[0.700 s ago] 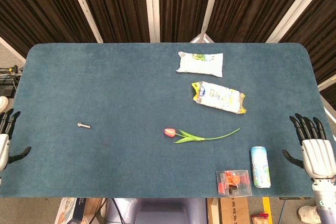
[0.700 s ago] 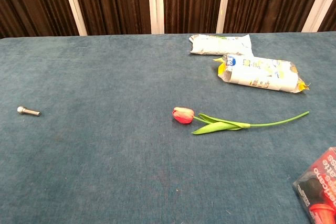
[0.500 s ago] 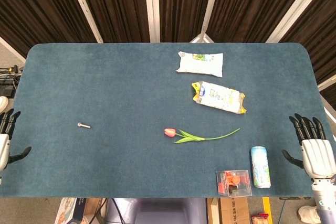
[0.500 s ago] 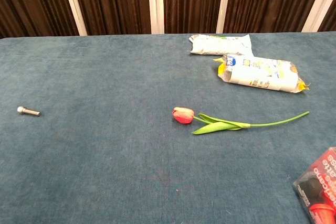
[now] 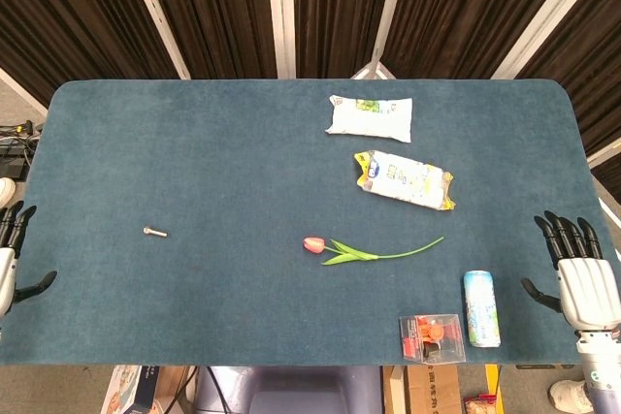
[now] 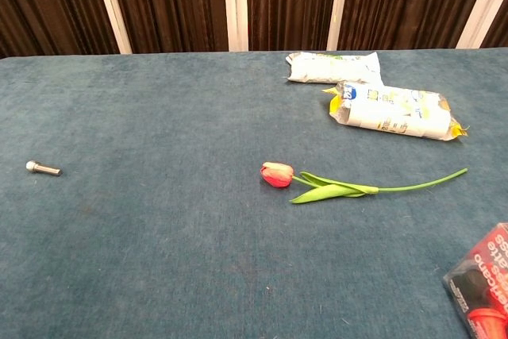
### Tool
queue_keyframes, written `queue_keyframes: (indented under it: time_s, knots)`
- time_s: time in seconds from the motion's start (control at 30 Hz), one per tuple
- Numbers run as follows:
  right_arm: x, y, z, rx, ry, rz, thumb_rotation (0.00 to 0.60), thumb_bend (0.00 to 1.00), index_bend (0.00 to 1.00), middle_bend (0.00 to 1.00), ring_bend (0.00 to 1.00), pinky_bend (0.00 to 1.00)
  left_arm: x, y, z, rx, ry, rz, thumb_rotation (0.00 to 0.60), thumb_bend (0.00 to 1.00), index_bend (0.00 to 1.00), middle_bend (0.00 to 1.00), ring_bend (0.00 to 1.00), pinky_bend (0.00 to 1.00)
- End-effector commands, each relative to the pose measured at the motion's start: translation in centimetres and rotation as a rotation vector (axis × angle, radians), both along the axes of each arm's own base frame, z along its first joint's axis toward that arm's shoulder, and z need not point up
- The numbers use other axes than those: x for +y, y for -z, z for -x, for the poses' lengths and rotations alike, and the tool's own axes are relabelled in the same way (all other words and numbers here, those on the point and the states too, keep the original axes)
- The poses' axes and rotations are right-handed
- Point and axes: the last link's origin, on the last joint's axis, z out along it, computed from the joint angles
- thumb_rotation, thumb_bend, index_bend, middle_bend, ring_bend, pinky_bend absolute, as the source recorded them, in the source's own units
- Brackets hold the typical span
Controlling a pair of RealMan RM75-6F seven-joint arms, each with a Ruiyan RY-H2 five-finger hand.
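My left hand (image 5: 10, 257) hangs off the table's left edge in the head view, fingers spread and holding nothing. My right hand (image 5: 582, 278) sits over the right end, fingers apart and empty, nearest the light blue can (image 5: 481, 308) lying on the cloth. Neither hand shows in the chest view. A red tulip (image 5: 364, 250) (image 6: 333, 183) with a green stem lies near the table's middle. A small metal bolt (image 5: 154, 232) (image 6: 43, 167) lies toward the left.
The blue cloth table (image 5: 233, 152) carries a white packet (image 5: 370, 115) (image 6: 332, 67) at the back, a white-and-yellow packet (image 5: 405, 179) (image 6: 393, 111) below it, and a clear box with red contents (image 5: 431, 336) (image 6: 482, 282) at the front edge. Dark curtains hang behind.
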Motion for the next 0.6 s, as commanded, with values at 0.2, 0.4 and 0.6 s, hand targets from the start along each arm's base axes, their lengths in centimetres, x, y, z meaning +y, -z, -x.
queue_keyframes:
  time_s: [0.2,0.4,0.6]
  knots:
    - [0.1,-0.3,0.1,-0.006,0.006,0.006,0.600,0.19,0.10,0.10,0.10,0.03,0.3,0.0,0.1,0.002,0.007,0.003,0.600,0.29,0.08,0.00,0.01,0.06]
    - [0.1,-0.3,0.1,-0.003,0.009,0.011,0.600,0.19,0.10,0.10,0.10,0.03,2.0,0.6,-0.1,0.080,0.045,0.102,0.600,0.29,0.13,0.00,0.01,0.06]
    - [0.2,0.1,-0.2,0.009,0.003,0.005,0.600,0.19,0.10,0.10,0.10,0.03,5.7,0.6,-1.9,0.156,0.100,0.241,0.600,0.30,0.19,0.00,0.01,0.06]
